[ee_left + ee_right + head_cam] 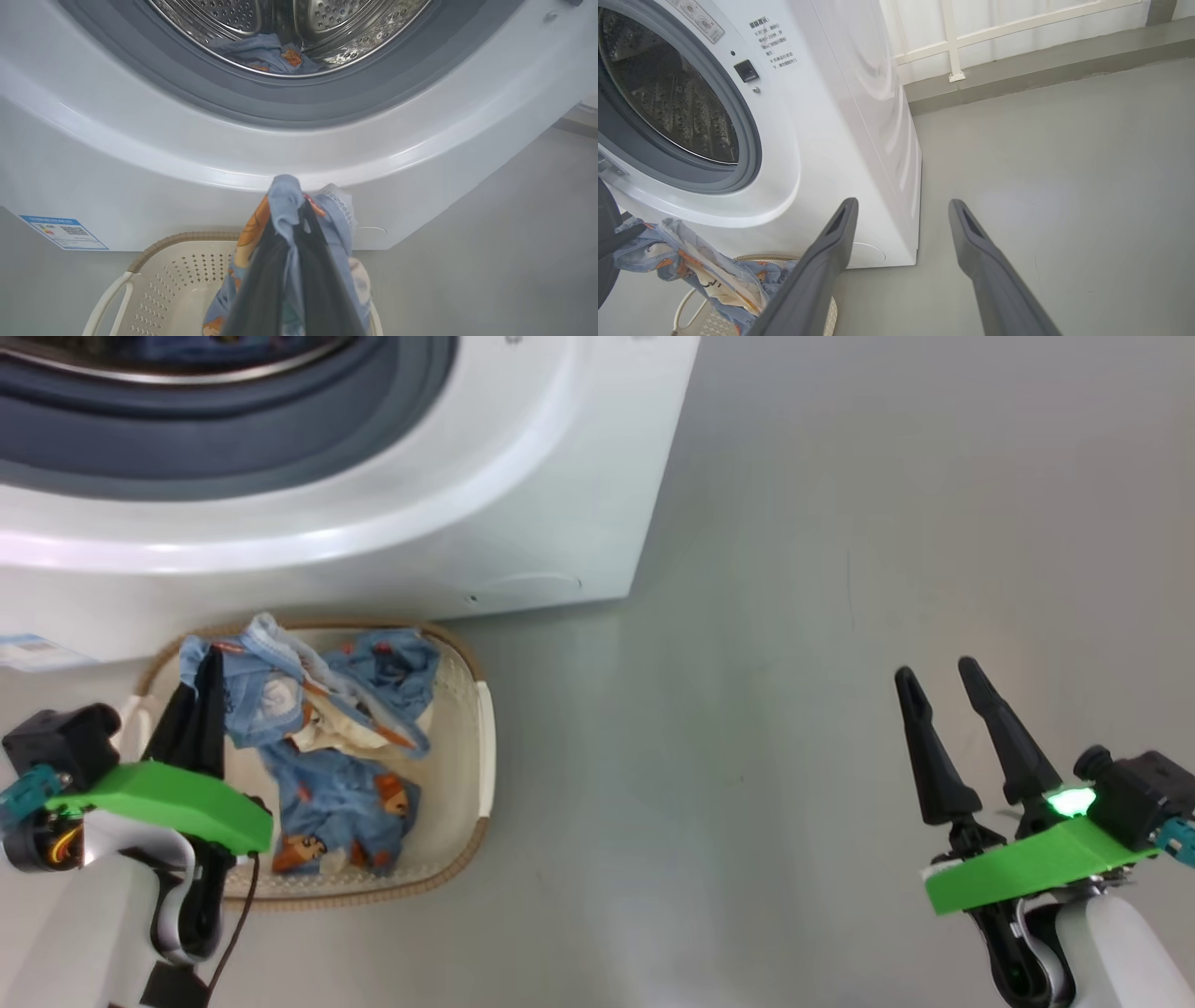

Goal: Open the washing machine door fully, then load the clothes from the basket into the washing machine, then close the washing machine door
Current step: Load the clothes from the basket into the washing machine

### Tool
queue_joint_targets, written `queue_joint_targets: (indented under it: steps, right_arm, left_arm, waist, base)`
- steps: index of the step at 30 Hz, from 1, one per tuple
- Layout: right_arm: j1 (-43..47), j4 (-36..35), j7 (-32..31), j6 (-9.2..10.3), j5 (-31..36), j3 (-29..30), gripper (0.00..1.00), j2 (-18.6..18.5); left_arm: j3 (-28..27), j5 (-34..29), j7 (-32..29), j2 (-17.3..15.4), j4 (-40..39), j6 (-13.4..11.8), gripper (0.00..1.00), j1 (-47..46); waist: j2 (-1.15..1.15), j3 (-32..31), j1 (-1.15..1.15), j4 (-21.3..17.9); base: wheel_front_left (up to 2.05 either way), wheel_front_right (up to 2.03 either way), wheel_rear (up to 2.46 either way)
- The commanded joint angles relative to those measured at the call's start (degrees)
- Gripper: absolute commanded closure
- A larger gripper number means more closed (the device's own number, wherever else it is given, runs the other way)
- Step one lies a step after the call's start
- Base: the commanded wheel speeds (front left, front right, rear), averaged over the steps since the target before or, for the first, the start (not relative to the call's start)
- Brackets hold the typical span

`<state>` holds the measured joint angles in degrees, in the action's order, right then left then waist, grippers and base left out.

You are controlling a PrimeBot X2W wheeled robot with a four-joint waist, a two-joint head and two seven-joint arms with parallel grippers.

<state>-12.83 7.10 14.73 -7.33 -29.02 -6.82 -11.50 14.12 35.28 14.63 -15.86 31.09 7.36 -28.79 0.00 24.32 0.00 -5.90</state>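
Note:
The white washing machine (523, 485) stands at the top left with its drum mouth uncovered; its door is out of view. Below it sits the cream basket (462, 784) holding the light-blue printed clothes (345, 784). My left gripper (210, 658) is shut on a fold of the clothes (285, 200), lifted above the basket (177, 275) in front of the washing machine (140, 177). Another blue piece (266, 53) lies inside the steel drum. My right gripper (934, 672) hangs open over bare floor at the right, its fingers (831, 252) apart with nothing between them.
Grey floor (794, 663) spreads to the right of the machine. A blue label sticker (63, 232) is low on the machine's front. In the right wrist view a white railing (952, 42) and a raised ledge run behind the machine.

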Motion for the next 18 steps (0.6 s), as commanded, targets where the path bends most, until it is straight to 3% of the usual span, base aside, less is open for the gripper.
queue_joint_targets:
  steps: [1,18]
  right_arm:
    - [1.85,-1.04,0.27,-0.16,-0.78,-0.74,0.00,-0.94]
    - [7.19,-1.17,0.27,-0.16,-0.73,2.57,0.00,-2.18]
  left_arm:
    - [-3.13,-1.64,0.37,-1.79,-2.68,0.13,1.00,1.22]
    - [-15.38,-13.53,0.37,1.69,-21.16,0.13,1.00,15.77]
  waist:
    - [0.00,-3.37,0.00,1.33]
    - [0.00,-8.69,0.00,2.20]
  base:
    - [0.00,0.00,0.00]
    - [0.00,0.00,0.00]
